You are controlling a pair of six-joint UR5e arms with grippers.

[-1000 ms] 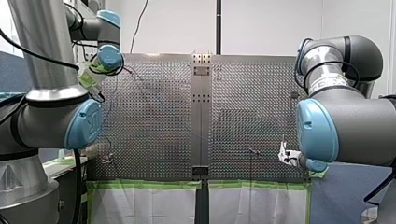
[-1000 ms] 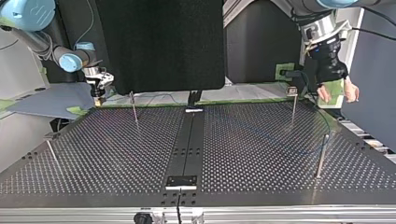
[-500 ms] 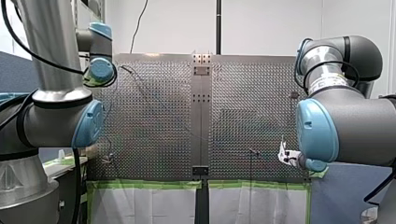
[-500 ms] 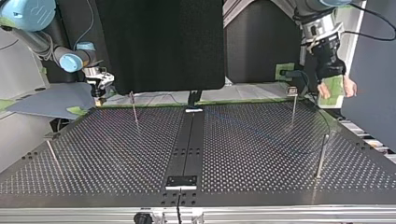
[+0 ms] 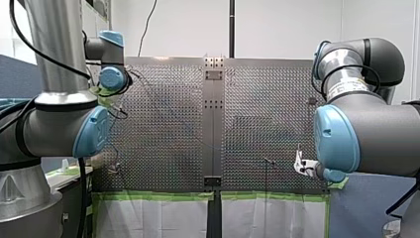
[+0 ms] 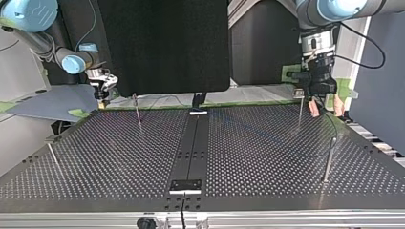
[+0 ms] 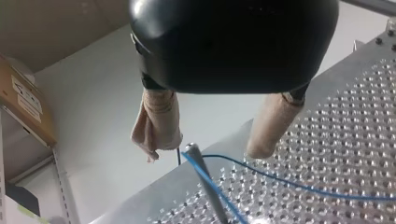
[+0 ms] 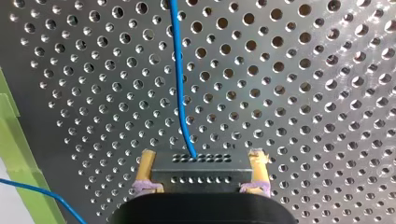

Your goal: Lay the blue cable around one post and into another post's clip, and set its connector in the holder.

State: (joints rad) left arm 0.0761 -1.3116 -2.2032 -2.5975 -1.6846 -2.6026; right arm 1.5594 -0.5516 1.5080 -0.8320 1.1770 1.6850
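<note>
My left gripper (image 7: 203,153) is hanging with its beige pads spread apart. A post (image 7: 212,196) is standing just ahead between them, and the blue cable (image 7: 299,184) is crossing its tip, at the top view's two o'clock. At ten o'clock, my right gripper (image 8: 202,156) is clamping the connector (image 8: 201,171).

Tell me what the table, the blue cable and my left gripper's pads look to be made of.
Table: bare metal, possibly aluminium, judging by its dull grey sheen and punched holes.
Blue cable: thin, with a smooth, plastic-looking jacket.
Pads on my left gripper: beige cloth or tape wrap, by the look; wrinkled, and frayed at one tip.
</note>
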